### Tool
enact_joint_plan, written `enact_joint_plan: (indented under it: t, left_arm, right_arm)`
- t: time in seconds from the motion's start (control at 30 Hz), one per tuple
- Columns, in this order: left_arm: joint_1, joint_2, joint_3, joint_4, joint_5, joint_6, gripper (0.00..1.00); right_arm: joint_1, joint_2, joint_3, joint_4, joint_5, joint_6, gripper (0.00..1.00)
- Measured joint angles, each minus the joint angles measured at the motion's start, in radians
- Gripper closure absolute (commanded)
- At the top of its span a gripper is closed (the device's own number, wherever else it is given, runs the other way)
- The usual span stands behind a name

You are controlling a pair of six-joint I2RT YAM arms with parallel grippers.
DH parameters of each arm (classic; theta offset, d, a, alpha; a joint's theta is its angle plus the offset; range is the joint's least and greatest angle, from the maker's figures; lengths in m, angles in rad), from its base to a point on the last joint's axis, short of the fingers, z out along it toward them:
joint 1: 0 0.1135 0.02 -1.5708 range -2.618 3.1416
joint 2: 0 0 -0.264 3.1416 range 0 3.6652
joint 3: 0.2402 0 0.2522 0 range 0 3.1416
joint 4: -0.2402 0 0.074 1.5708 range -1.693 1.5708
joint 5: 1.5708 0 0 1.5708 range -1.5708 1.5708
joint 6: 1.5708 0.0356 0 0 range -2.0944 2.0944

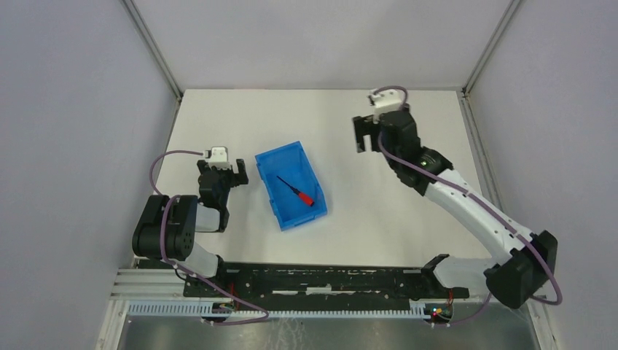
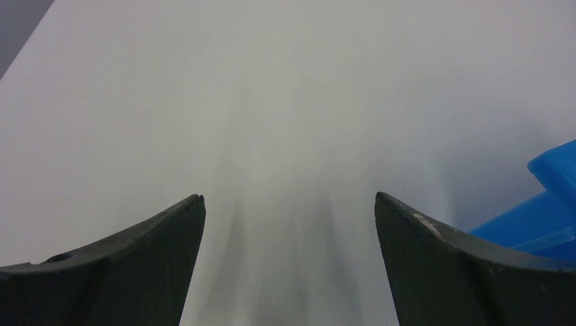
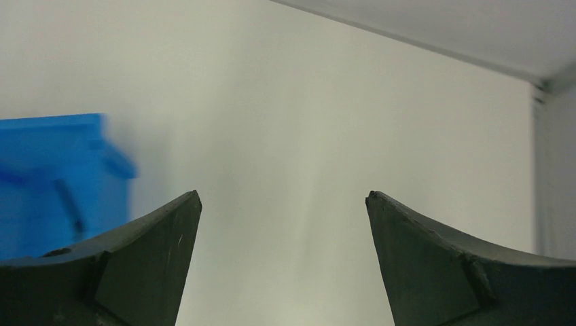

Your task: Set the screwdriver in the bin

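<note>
The bright blue bin [image 1: 286, 162] stands on the white table between the two arms. Inside it lies the screwdriver [image 1: 296, 190], red handle toward the near right, black shaft toward the far left. My right gripper [image 1: 362, 134] hangs open and empty to the right of the bin, well apart from it. In the right wrist view the gripper [image 3: 283, 197] frames bare table, with the blurred bin [image 3: 41, 156] and the dark shaft [image 3: 70, 206] at the left. My left gripper [image 1: 227, 173] is open and empty just left of the bin; the bin's corner [image 2: 553, 176] shows at the right of its gripper [image 2: 289, 197].
The white table [image 1: 393, 226] is boxed in by grey walls with metal corner posts [image 1: 154, 49] at the back. A black rail [image 1: 313, 281] with the arm bases runs along the near edge.
</note>
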Motion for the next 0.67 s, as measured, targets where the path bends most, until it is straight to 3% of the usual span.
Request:
enact_joint_plan:
  t: [0.1,0.27,0.43,0.67]
  left_arm:
    - [0.0,0.0,0.0,0.0,0.0,0.0,0.0]
    - [0.0,0.0,0.0,0.0,0.0,0.0,0.0]
    - [0.0,0.0,0.0,0.0,0.0,0.0,0.0]
    - [0.0,0.0,0.0,0.0,0.0,0.0,0.0]
  right_arm:
    - [-0.168,-0.143,-0.263,0.1,0.047,-0.018,0.02]
    - [-0.251,-0.287,-0.628,0.187,0.09,-0.037,0.02]
    - [-0.271,-0.329,-0.818,0.249,0.112,-0.002,0.02]
    - [-0.271,-0.34,-0.94,0.359,0.122,0.058,0.02]
